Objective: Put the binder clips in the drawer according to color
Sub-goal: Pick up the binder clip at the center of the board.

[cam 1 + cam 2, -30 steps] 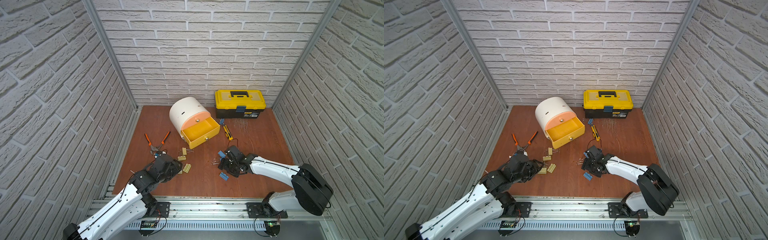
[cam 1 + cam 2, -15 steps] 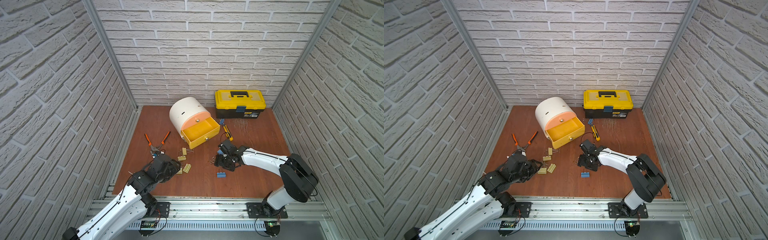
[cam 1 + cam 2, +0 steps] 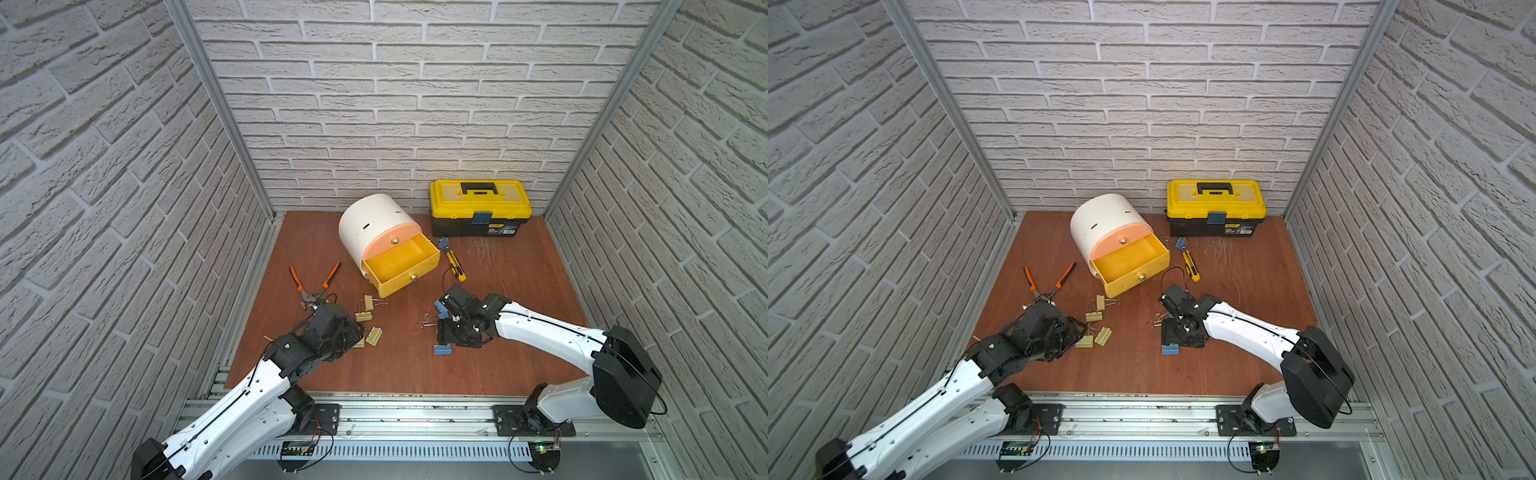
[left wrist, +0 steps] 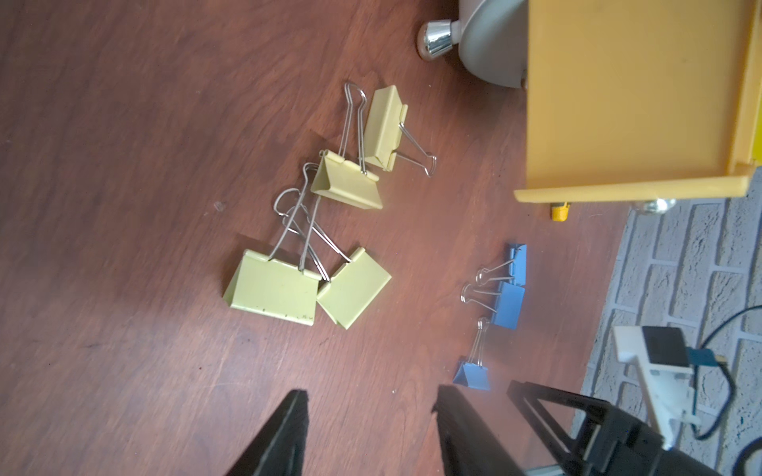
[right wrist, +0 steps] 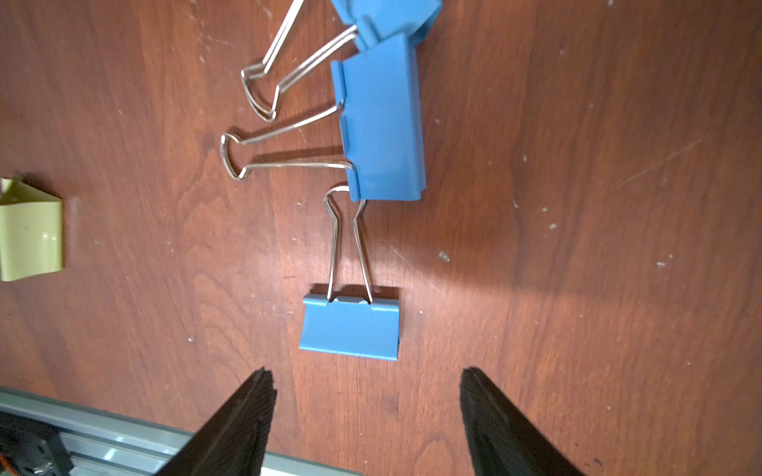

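**Q:** Where did the blue metal binder clips lie relative to the right gripper (image 5: 367, 412)?

**A:** In the right wrist view, the two black fingers (image 5: 243, 416) stood spread apart, holding nothing. The nearest blue binder clip (image 5: 350, 327) lay flat on the brown wooden desk (image 5: 577, 247), just ahead of the gap between the fingers and not touching either one. Its silver wire handle pointed away from the gripper and reached the second blue binder clip (image 5: 383, 123). A third blue clip (image 5: 387, 14) sat partly cut off beyond that. In a top view, a further blue clip (image 3: 444, 242) lay beside the yellow-black utility knife (image 3: 456, 269).

**Q:** And the left gripper (image 4: 371, 437)?

**A:** Its fingers (image 4: 284, 437) were also parted, with nothing between them. Four pale yellow binder clips (image 4: 274, 288) lay in a loose cluster on the desk ahead of it, handles overlapping, none in contact with the fingers.

**Q:** State the position of the white barrel-shaped mini cabinet (image 3: 365, 224).

**A:** It stood toward the back of the desk, beside the yellow-and-black toolbox (image 3: 480, 208). Its yellow drawer (image 3: 401, 266) was pulled out; in both top views no clip could be seen inside. The peach drawer front above it was closed. Orange-handled pliers (image 3: 313, 284) lay near the left arm.
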You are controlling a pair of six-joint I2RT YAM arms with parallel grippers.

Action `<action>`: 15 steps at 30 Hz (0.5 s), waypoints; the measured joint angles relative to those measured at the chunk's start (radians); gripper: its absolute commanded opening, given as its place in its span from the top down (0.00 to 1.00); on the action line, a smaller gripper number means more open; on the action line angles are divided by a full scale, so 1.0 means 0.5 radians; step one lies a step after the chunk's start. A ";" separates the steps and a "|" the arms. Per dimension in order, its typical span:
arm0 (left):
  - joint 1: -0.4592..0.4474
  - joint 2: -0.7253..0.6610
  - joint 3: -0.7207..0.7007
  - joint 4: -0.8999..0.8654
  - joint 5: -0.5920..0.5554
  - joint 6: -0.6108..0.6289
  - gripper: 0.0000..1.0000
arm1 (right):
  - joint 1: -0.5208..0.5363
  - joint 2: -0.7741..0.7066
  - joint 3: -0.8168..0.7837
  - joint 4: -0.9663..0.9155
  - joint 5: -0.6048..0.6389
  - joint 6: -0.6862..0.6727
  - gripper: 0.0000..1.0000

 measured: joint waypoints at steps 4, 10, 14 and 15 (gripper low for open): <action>0.008 0.008 0.014 0.008 0.002 0.005 0.45 | 0.075 0.124 0.019 -0.018 0.046 -0.002 0.24; 0.008 0.001 0.014 0.007 0.002 0.012 0.45 | 0.139 0.273 0.082 -0.020 0.097 -0.015 0.24; 0.010 -0.007 0.014 0.006 0.002 0.014 0.45 | 0.172 0.337 0.132 -0.015 0.117 -0.024 0.25; 0.010 -0.007 0.014 0.007 0.001 0.014 0.45 | 0.178 0.353 0.138 -0.011 0.121 -0.024 0.26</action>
